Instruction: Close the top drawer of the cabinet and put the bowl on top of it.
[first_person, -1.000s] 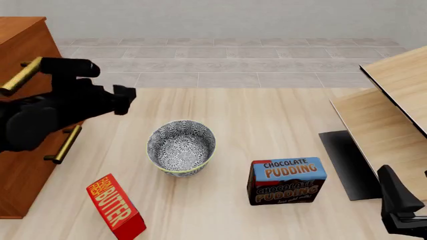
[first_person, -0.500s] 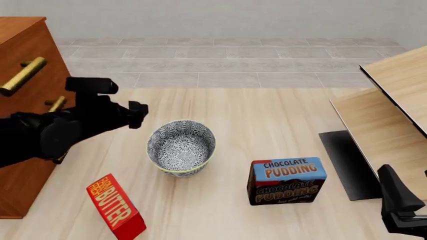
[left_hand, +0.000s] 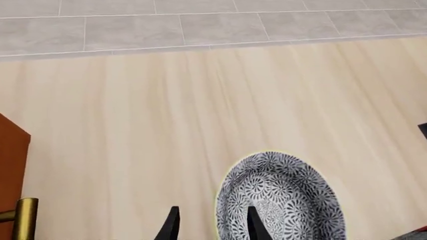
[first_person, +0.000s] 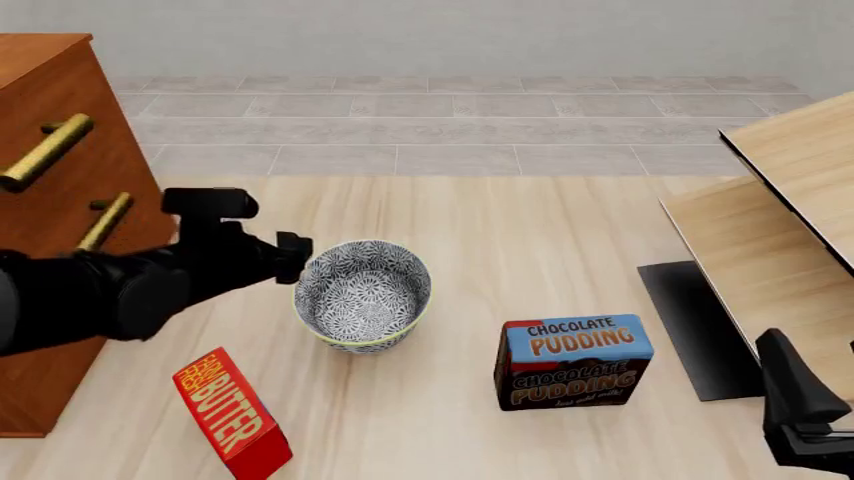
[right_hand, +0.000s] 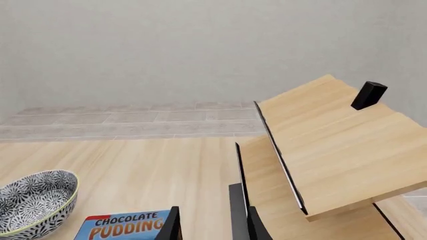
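Parted a little, my left claw (first_person: 296, 258) holds nothing; through its wrist camera I see two dark fingertips (left_hand: 172, 226) with a gap between them, one on each side of the near rim of the bowl (first_person: 363, 293), though I cannot tell whether either tip touches it. From the front, that claw sits just beside the bowl's left edge, and my arm behind it covers much of the cabinet (first_person: 47, 190) front.

My right claw (right_hand: 208, 227) is also spread slightly and empty, its tips in view at the bottom of the frame; from the front only its dark body shows at the low right corner, well away from the bowl.

The top drawer (first_person: 54, 120) is hard to judge: I see its brass handle, a second handle below, and the rest lies behind my left arm, so I cannot say whether it is pushed fully in.

On the bench (first_person: 534, 240) I count one bowl, upright, with one chocolate pudding box (first_person: 571, 361) to the right of it and one red butter box (first_person: 231, 412) below my left claw. Pale wood furniture (first_person: 787, 220) stands past my right claw, partly cut off, with a small dark block (right_hand: 368, 95) on top.
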